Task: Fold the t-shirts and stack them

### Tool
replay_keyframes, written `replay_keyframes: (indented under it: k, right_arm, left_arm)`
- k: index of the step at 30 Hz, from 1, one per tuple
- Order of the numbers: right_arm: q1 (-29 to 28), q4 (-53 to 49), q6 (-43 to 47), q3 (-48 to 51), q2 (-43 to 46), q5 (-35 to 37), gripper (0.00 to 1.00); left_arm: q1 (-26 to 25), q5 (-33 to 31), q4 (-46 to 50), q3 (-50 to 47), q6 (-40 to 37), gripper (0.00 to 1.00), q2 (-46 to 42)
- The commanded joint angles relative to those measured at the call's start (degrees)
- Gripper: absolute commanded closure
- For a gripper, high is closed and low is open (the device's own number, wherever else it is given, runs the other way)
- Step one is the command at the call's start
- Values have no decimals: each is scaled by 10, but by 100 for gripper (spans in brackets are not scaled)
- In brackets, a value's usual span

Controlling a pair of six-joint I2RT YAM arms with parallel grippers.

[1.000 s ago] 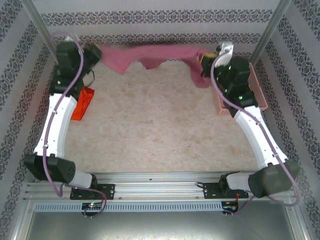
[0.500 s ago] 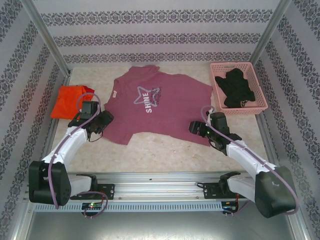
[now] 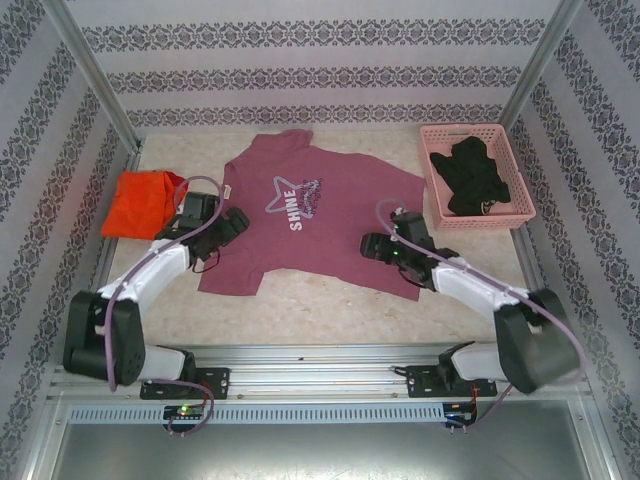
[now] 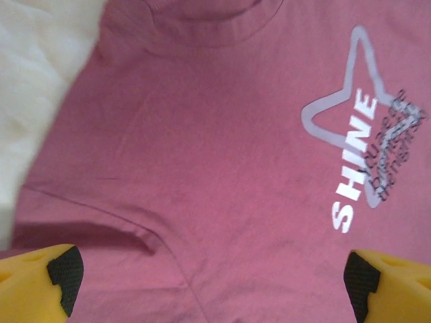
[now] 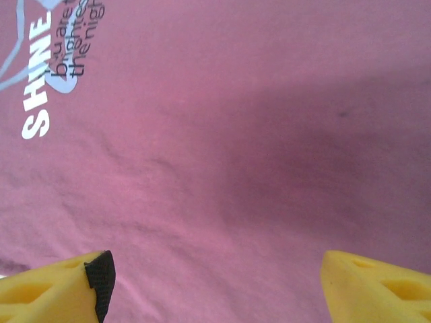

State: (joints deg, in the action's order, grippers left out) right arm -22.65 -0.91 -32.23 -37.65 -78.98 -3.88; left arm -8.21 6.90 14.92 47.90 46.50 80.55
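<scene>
You find the spread t-shirt (image 3: 320,225) at the centre of the table (image 3: 320,300), the other t-shirt (image 3: 140,202) to its left, and the basket (image 3: 475,130) at right rear with a garment (image 3: 470,180) inside.

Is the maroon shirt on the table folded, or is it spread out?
Spread out. The maroon shirt lies flat on the table, front up; its whole front with the star print shows, nothing doubled over.

Bright, even, diffuse light; the top view is slightly washed out. A soft shadow crosses the shirt (image 5: 296,161) in the right wrist view, where the near fingers (image 5: 47,289) blur.
</scene>
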Motion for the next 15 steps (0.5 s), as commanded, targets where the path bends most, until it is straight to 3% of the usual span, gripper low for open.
replay_keyframes:
  k: [1,8,15]
  right_arm:
    - [-8,26,-42,-37,-67,18,21]
    - [-7,28,-54,-61,-140,39,23]
    - [5,21,-48,-102,-202,16,23]
  left_arm:
    - [-4,42,-73,15,1,0,62]
    - [-14,47,-105,-54,48,0,89]
    - [-33,13,-46,-151,85,0,-6]
